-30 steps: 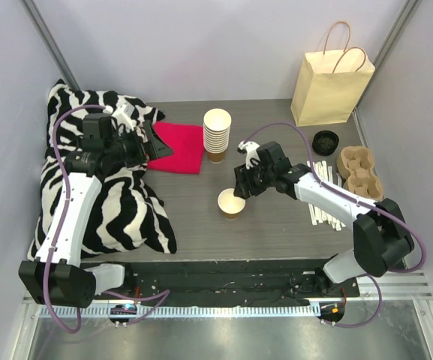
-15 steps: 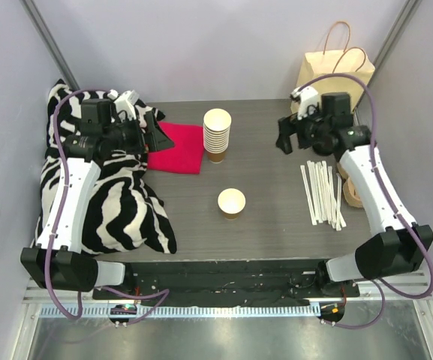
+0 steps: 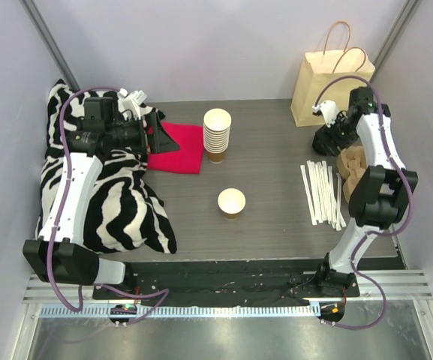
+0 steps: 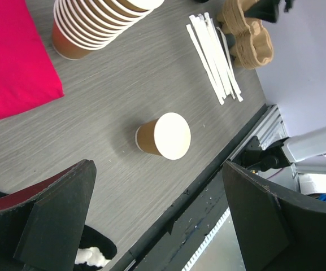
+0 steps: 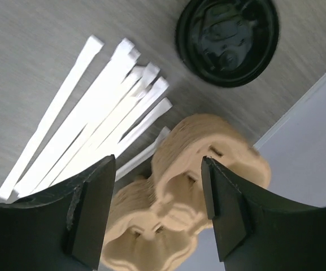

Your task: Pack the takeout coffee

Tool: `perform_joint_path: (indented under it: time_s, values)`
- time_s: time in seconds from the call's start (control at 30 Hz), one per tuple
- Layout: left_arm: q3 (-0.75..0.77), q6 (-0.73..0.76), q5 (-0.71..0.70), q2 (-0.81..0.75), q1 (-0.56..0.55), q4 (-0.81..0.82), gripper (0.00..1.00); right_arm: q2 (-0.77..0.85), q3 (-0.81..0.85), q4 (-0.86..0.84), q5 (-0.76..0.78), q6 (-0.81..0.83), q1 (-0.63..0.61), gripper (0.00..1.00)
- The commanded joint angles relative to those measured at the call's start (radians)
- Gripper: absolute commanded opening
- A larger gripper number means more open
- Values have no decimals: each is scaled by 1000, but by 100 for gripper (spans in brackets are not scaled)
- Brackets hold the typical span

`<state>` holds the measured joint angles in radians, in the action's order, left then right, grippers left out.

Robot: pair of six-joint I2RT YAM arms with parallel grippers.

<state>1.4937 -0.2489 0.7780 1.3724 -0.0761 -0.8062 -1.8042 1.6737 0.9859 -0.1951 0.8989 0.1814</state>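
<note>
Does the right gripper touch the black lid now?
Apart. The right wrist view shows the black lid lying well beyond the tips of the open right gripper.

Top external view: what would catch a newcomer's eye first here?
The zebra-striped cushion at the left side stands out most, with a red cloth beside it. Then the lone brown paper cup, open and lidless, mid-table, and the paper bag standing at the back right.

From above, the right pincer (image 3: 327, 140) hides the black lid (image 5: 227, 39) beneath it; the cup carrier (image 5: 199, 169) between its fingers (image 5: 89, 214) is cropped at the wrist view's bottom edge.
</note>
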Motion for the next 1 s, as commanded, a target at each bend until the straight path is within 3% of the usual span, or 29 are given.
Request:
perform_joint_path:
  time_s: [0.0,0.13,0.37,0.53,0.97]
  values:
    - [30,11,56,7,4,12,100,-139,223,0,56,-38,30,67]
    - [31,11,50,7,6,12,100,-245,409,7,-16,-322,104,61]
    - [33,-7,55,30,6,25,100,-276,348,-165,-9,-699,132,49]
    - [27,-6,41,24,6,25,100,-270,255,-294,11,-784,133,46]
    - [13,-13,43,36,6,36,100,-357,254,-331,11,-827,132,46]
